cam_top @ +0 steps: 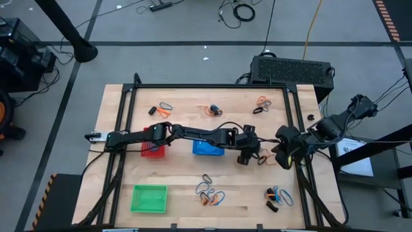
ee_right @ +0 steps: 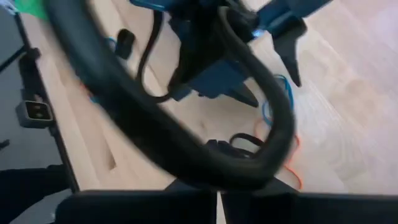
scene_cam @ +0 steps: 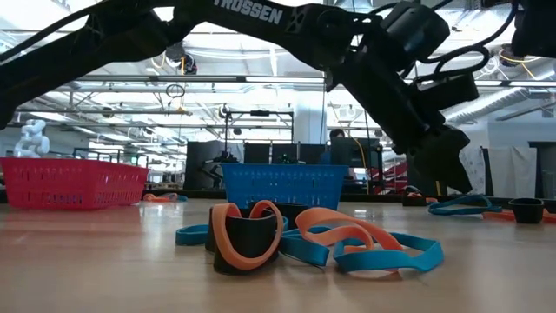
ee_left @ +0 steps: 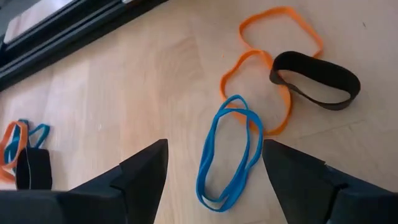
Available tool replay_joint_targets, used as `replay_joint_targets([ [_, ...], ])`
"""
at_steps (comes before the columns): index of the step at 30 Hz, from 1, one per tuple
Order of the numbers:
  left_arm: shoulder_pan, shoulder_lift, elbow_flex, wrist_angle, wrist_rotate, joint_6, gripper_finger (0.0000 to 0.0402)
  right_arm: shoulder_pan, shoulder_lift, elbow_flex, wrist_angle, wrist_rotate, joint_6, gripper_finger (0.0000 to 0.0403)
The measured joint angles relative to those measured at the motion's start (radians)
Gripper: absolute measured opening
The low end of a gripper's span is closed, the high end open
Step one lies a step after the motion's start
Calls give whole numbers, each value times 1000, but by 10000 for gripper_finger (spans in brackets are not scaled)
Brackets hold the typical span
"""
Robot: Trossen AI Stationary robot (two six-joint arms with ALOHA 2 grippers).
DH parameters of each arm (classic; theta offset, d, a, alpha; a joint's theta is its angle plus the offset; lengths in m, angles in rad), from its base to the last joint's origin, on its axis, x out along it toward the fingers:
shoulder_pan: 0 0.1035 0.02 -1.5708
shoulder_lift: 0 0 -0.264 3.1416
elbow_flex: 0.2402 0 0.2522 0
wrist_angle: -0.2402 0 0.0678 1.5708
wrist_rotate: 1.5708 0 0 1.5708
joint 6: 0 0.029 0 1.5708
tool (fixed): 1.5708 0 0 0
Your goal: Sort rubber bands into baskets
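Rubber bands lie in loose clusters over the wooden table [cam_top: 187, 171]. Under the left gripper [ee_left: 214, 171], a doubled blue band [ee_left: 227, 152] lies flat on the wood, its top overlapping an orange band [ee_left: 255, 90]; a second orange band [ee_left: 281, 28] and a wide black band [ee_left: 316, 79] lie just beside. The left gripper's fingers stand wide apart on either side of the blue band, holding nothing. It sits right of table centre in the high view, just beside the blue basket [cam_top: 208, 148].

The red basket [cam_top: 153, 147] is left of the blue one, partly under the left arm. The green basket [cam_top: 149, 198] stands near the front left corner. Other band clusters: front centre [cam_top: 209, 192], front right [cam_top: 277, 196], back left [cam_top: 162, 108], back centre [cam_top: 214, 110], back right [cam_top: 261, 104].

The right gripper [cam_top: 283, 156] is at the table's right edge, fingers closed, nothing in them.

The table is pale wood with a black frame. The floor is grey with cables, and a black box [cam_top: 291, 69] sits behind the table. The low view shows an open workshop with ceiling lights and dark equipment.
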Motion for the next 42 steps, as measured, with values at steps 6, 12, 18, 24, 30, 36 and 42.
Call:
replay_joint_targets([
  [6,19,0,0,-26,11,-71,269,0,-27,0,-2,-66,-3,0],
  [12,43,0,0,-26,33,-131,269,0,-47,0,-11,-156,11,0],
  [18,55,0,0,-18,105,-159,269,0,-63,0,-64,-44,56,0],
  [24,55,0,0,-12,178,-109,269,0,-67,0,-88,40,54,0],
  [30,79,0,0,-14,182,-110,269,0,-124,-1,-157,91,68,0],
  [36,102,0,0,-15,218,-171,269,0,-224,-1,-313,111,149,0],
  [42,108,0,0,-15,291,-182,269,0,-305,-1,-327,186,152,0],
])
